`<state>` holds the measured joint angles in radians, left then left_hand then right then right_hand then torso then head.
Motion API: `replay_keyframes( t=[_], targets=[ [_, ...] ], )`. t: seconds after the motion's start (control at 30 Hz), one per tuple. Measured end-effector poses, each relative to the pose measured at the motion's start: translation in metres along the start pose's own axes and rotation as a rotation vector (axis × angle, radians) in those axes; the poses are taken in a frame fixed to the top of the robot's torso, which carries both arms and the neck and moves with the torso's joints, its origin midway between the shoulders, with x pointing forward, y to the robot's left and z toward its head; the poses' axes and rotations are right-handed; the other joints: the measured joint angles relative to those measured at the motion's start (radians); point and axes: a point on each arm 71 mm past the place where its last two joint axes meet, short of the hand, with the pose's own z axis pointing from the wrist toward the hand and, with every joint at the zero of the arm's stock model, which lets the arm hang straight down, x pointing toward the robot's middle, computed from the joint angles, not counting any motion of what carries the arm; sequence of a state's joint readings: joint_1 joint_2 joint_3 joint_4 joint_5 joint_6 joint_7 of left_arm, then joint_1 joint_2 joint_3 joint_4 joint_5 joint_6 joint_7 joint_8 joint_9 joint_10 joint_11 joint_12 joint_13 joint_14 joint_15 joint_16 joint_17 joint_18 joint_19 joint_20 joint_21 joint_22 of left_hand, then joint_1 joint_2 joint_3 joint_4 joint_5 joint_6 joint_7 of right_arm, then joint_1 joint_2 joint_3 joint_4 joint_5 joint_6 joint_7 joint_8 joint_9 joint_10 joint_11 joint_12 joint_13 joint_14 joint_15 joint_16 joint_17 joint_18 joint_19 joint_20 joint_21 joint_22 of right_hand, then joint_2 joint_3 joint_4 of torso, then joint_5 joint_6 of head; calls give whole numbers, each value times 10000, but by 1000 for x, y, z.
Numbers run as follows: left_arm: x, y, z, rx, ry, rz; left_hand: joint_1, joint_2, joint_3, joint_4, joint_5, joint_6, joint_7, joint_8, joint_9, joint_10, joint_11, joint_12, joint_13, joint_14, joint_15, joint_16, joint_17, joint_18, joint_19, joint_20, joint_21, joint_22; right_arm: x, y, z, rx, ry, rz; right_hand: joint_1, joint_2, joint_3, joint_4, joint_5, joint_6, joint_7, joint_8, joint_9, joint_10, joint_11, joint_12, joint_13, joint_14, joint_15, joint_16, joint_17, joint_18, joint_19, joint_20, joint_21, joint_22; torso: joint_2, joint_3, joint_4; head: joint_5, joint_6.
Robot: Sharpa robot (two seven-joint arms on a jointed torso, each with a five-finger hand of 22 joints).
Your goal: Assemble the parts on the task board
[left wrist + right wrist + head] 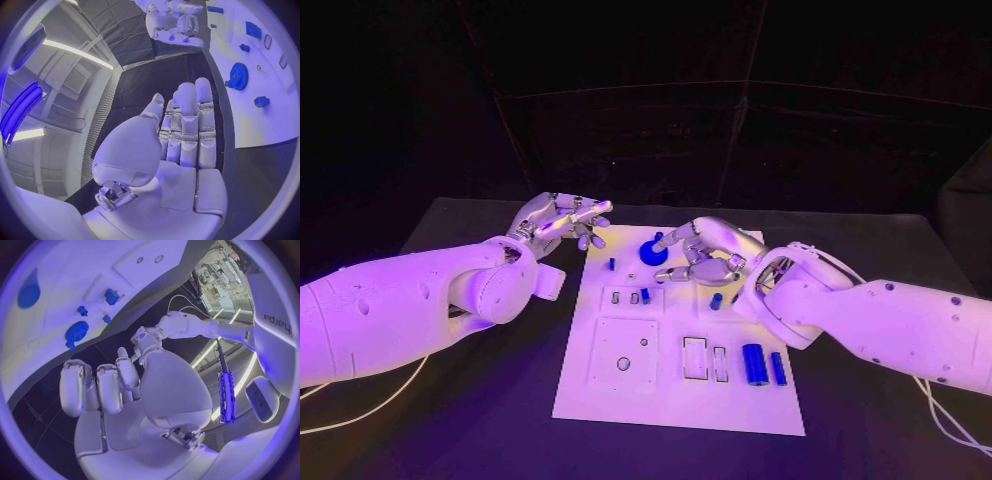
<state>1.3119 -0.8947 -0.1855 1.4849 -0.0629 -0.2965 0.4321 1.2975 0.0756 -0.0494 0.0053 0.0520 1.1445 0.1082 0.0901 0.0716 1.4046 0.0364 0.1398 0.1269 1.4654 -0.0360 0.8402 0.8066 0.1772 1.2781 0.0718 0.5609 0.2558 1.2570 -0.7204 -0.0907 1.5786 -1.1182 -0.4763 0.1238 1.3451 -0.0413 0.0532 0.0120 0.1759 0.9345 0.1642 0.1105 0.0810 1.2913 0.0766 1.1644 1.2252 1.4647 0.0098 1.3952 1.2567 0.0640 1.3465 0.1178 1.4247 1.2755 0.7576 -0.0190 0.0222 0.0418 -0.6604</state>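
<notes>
The white task board (678, 400) lies in the middle of the table. A blue gear (653, 252) sits near its far edge, also seen as the blue gear (238, 76) and the blue gear (76, 331). My right hand (708, 255) hovers just right of the gear, fingers spread toward it, holding nothing; its palm (125, 405) is empty. My left hand (564, 220) floats off the board's far left corner with straight fingers (187, 125) and nothing in it. Two blue cylinders (762, 364) lie at the board's near right. Small blue pegs (645, 295) stand mid-board.
The board has a raised white plate (623, 352) on its left and rectangular slots (695, 358) beside it. Black table (459, 225) surrounds the board. White cables (365, 405) trail at the near left and near right.
</notes>
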Motion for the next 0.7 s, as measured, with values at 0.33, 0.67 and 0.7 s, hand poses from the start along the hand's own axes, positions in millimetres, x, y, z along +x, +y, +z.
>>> replay_keyframes(
  t=[0.33,0.67,0.7],
  targets=[
    [10,6,5,-2038,1219,1884,-859,-41,-439,562,0,-31,-126,603,498,318,-350,2615,2612,-5,-185,5638,4907,-166,328,-261,3060,2897,-82,-22,-6,652,-1017,1605,132,129,124,-179,224,561,-128,222,-20,-2216,-157,-4874,-4363,-70,-148,-589,16,841,-2934,-153,-3432,-4333,-197,19,22,20,-108],
    [32,-4,20,-3941,2662,5154,-1474,7,-1472,1820,0,-629,-359,2304,1866,-645,-424,8697,8547,-21,-306,7276,5014,-766,1251,-318,7152,8130,-119,-48,-15,1518,-1773,3044,185,76,688,-263,224,889,-122,198,-87,-1896,-102,-6441,-5919,28,-77,1334,515,997,-3565,-17,-5089,-5907,-420,74,22,85,-247],
    [34,-4,21,-4075,2762,5476,-1498,-14,-1543,1911,0,-635,-373,2412,1945,-627,-441,8803,8649,-19,-303,7276,5014,-768,1251,-318,7257,8279,-120,-49,-15,1538,-1788,3094,185,76,762,-254,224,908,-103,162,-91,-1824,-99,-6659,-6138,42,-63,1405,515,997,-3565,-17,-5236,-6027,-443,81,18,93,-265]
  ],
)
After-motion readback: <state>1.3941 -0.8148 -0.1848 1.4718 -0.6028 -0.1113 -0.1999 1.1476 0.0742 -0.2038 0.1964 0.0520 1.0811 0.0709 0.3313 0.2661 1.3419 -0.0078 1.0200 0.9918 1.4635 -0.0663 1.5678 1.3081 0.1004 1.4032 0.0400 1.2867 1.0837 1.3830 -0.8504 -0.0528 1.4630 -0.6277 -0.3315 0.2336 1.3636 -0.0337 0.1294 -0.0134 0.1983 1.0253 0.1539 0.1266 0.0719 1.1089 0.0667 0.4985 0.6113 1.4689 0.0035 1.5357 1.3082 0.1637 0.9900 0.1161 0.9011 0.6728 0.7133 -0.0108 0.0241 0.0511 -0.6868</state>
